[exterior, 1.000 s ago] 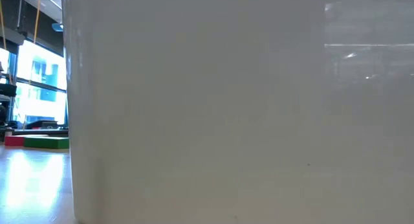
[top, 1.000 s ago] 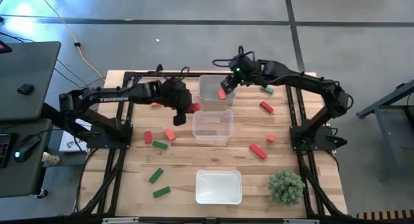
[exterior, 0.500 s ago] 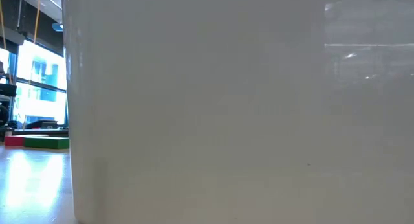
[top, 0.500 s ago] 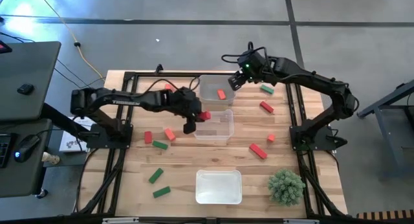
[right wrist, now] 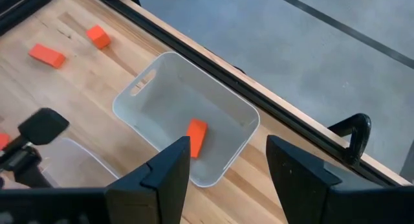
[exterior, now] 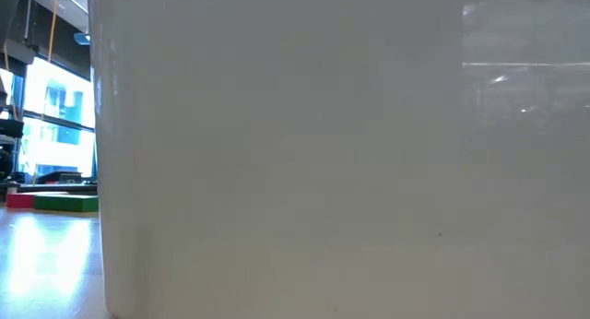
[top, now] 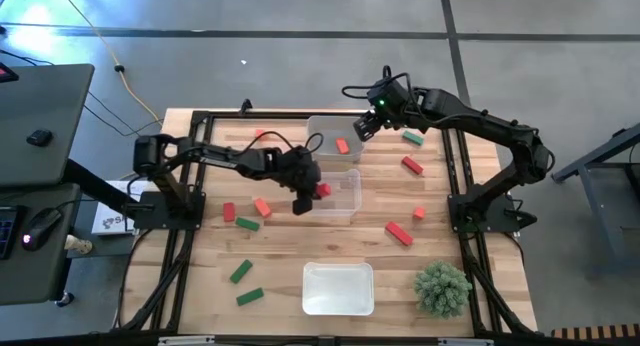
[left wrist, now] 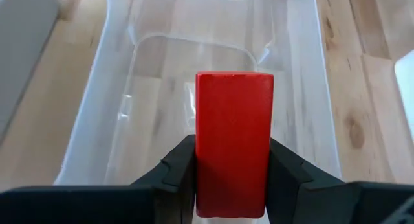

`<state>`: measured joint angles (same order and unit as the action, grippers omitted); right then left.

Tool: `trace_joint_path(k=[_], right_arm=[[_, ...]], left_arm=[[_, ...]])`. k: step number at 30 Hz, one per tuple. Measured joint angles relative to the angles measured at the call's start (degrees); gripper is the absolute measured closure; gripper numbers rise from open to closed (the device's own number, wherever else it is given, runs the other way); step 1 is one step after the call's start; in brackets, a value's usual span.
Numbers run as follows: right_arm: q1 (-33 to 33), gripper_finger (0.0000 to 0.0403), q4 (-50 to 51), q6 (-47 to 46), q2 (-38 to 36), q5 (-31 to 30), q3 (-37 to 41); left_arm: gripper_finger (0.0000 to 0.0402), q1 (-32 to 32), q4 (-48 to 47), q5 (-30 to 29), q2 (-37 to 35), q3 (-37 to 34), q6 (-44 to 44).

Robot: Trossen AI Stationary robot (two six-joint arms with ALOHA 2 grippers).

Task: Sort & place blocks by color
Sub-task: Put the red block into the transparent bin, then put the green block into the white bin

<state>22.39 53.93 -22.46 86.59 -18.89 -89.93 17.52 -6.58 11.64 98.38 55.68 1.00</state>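
High view trays: three on the table (top: 200, 276)
Left claw (left wrist: 233, 179): clamps one deep red block (left wrist: 233, 153), clear tray (left wrist: 103, 107) beneath
Right claw (right wrist: 226, 160): half open, one orange block (right wrist: 196, 136) below in a tray (right wrist: 139, 91)

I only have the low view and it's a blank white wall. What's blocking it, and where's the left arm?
Observer: The high view shows a white tray at the table's near edge; that is likely what fills your picture. The left gripper is at the middle clear tray.
Operator: Holding anything?
Observer: Yes, its left wrist view shows a red block clamped between the fingers, above that tray's empty floor.
Operator: Right arm?
Observer: The right gripper hangs open beside the far clear tray, which has one orange block inside.
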Motion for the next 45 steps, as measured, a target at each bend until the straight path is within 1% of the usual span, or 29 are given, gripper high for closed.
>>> trace_joint_path(k=[5, 8, 12, 18, 28, 32, 40, 45], right_arm=[[0.0, 0.021, 0.8, -1.18, 0.0, 0.1, 0.0], [0.0, 0.021, 1.04, -1.27, 0.0, 0.28, 0.0], [0.0, 0.021, 1.14, -1.27, 0.0, 0.28, 0.0], [0.0, 0.021, 1.56, -1.29, 0.0, 0.55, 0.0], [-0.01, 0.021, 7.98, -6.31, 0.02, 0.67, 0.0], [-0.04, 0.021, 8.31, -7.66, 0.02, 0.67, 0.0], [-0.04, 0.021, 8.41, -8.72, 0.04, 0.65, 0.0], [0.21, 0.021, 9.13, -8.48, 0.04, 0.43, 0.0]], left_arm=[[0.0274, 0.0, 0.84, -0.1, 1.56, 0.02, 1.39], [0.0266, 0.0, 1.3, -0.11, 1.56, 0.02, 1.39], [0.0263, 0.0, 3.08, -0.15, 1.54, 0.04, 1.41], [0.0261, 0.0, 3.31, -0.33, 1.54, 0.04, 1.39], [0.0257, 0.13, 3.35, -0.29, 1.54, 0.04, 1.92], [0.0238, 0.13, 3.4, -0.25, 1.54, 0.04, 3.63], [0.0175, 0.09, 3.4, -0.18, 1.52, 0.04, 4.82], [0.0168, 0.13, 3.32, -0.07, -0.24, 0.03, 4.33]])
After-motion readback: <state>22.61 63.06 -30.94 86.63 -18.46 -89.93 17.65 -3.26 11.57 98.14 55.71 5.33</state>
